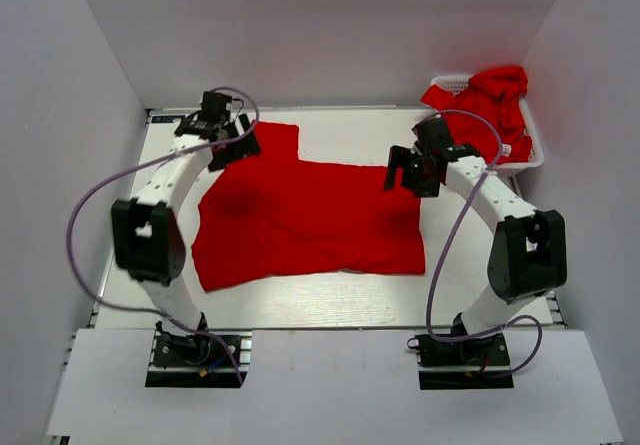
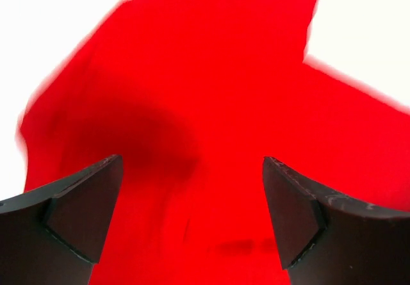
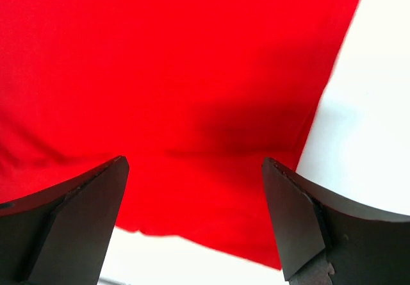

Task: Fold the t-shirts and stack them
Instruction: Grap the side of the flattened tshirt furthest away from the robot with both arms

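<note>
**One shirt laid out, both hands released above its far edge, nothing folded yet**

Your spread t-shirt (image 1: 310,220) lies flat on the middle of the table (image 1: 330,300), opened out in a single layer with a few shallow creases. I judge it is placed so to give both arms a flat sheet with free edges to fold from.

Your left hand (image 1: 232,140) hangs over the far-left part of that shirt, where a sleeve-like flap juts toward the far side. Its fingers are spread wide and grasp nothing; the left wrist view shows only red cloth between them.

Your right hand (image 1: 410,173) hangs over the far-right corner, likewise released and empty. The right wrist view shows the shirt's edge and bare table just beside it. Neither hand touches the cloth. The two hands stand well apart, which suits a two-corner lift along the far edge.

The basket (image 1: 537,155) sits at the far right, with a heap of t-shirts (image 1: 490,100) kept in it, apart from the working area.

Count:
- Spread shirts: one.
- Heaped shirts: number cannot be told.
- Folded shirts: none in view.
- Baskets: one.
- Hands: two.
</note>
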Controlling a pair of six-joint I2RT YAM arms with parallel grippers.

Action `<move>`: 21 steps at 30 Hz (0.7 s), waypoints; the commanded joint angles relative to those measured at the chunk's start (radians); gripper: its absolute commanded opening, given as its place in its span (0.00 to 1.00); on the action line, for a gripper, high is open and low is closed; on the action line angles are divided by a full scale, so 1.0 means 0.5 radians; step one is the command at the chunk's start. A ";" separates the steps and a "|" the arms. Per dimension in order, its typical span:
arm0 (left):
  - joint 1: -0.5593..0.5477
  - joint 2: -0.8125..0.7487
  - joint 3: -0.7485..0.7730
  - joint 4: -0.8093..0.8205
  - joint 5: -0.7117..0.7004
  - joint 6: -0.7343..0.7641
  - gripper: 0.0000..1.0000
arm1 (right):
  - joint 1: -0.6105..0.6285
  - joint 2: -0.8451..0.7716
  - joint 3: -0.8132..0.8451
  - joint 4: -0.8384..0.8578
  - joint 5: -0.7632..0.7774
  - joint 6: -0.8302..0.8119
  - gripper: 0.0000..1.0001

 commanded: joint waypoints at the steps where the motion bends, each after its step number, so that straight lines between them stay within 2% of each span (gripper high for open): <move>1: -0.005 0.396 0.463 0.317 0.067 0.302 1.00 | -0.014 0.164 0.221 -0.033 0.298 0.086 0.90; 2: -0.005 0.537 0.638 0.277 0.068 0.360 1.00 | -0.020 0.189 0.295 -0.027 0.326 0.074 0.90; 3: -0.005 0.827 1.010 0.186 0.068 0.479 1.00 | -0.026 0.226 0.360 -0.036 0.426 0.077 0.90; 4: -0.005 0.981 1.220 0.127 0.092 0.529 1.00 | -0.027 0.265 0.388 -0.042 0.461 0.080 0.90; 5: -0.005 1.126 1.611 0.078 0.114 0.563 1.00 | -0.033 0.299 0.449 -0.042 0.528 0.089 0.90; 7: -0.024 1.444 1.960 0.132 0.257 0.704 1.00 | -0.033 0.333 0.529 -0.027 0.617 0.104 0.90; 8: -0.024 1.486 1.962 0.132 0.291 0.738 1.00 | -0.033 0.355 0.529 -0.027 0.621 0.108 0.90; 12: -0.024 1.465 1.652 0.775 0.457 0.839 1.00 | -0.079 0.425 0.602 0.016 0.615 0.120 0.90; 14: -0.048 1.507 1.713 0.884 0.500 0.882 1.00 | -0.088 0.480 0.621 0.019 0.578 0.123 0.90; 17: -0.088 1.740 1.912 1.019 0.537 0.910 1.00 | -0.112 0.548 0.658 0.001 0.510 0.117 0.90; 21: -0.107 1.823 1.864 1.261 0.482 0.858 1.00 | -0.140 0.591 0.646 0.001 0.458 0.117 0.90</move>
